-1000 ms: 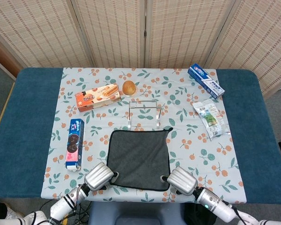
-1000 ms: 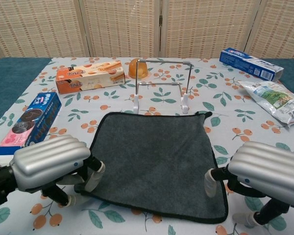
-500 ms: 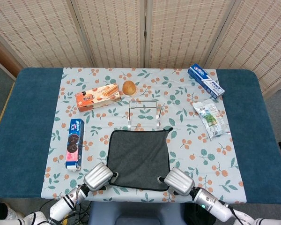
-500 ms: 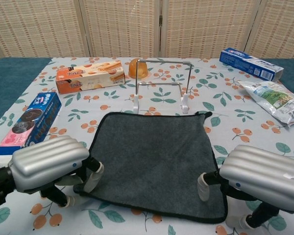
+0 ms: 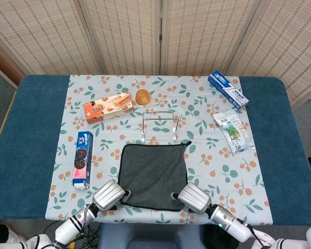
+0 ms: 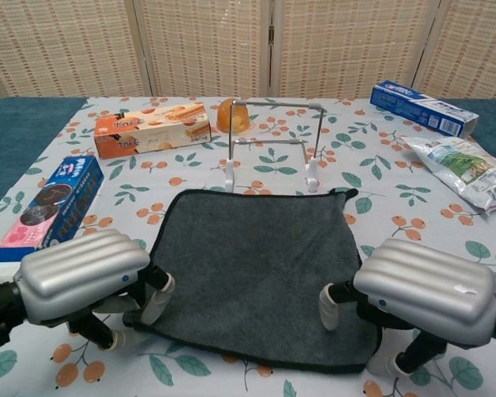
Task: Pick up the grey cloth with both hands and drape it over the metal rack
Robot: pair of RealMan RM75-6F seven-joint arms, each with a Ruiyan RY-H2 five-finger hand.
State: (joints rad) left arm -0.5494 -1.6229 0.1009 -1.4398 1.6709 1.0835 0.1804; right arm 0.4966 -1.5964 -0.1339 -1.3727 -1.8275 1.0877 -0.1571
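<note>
On the leaf-print table (image 5: 217, 155) before the screens, we had our left hand (image 6: 74, 277) and right hand (image 6: 422, 289) at the cloth's (image 6: 256, 265) near corners, fingers spread (nothing pinched yet), rack (image 6: 273, 141) just beyond.

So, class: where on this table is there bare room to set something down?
Free: the teal table left of the cookie box, and right of the snack bag. Crowded: around the metal rack and the grey cloth, with both hands at its near corners.

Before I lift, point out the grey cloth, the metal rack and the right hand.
grey cloth (image 6: 256, 265), chest view, middle of the fabric.
metal rack (image 6: 277, 105), chest view, top bar.
right hand (image 6: 417, 289), chest view, ribbed silver back.
</note>
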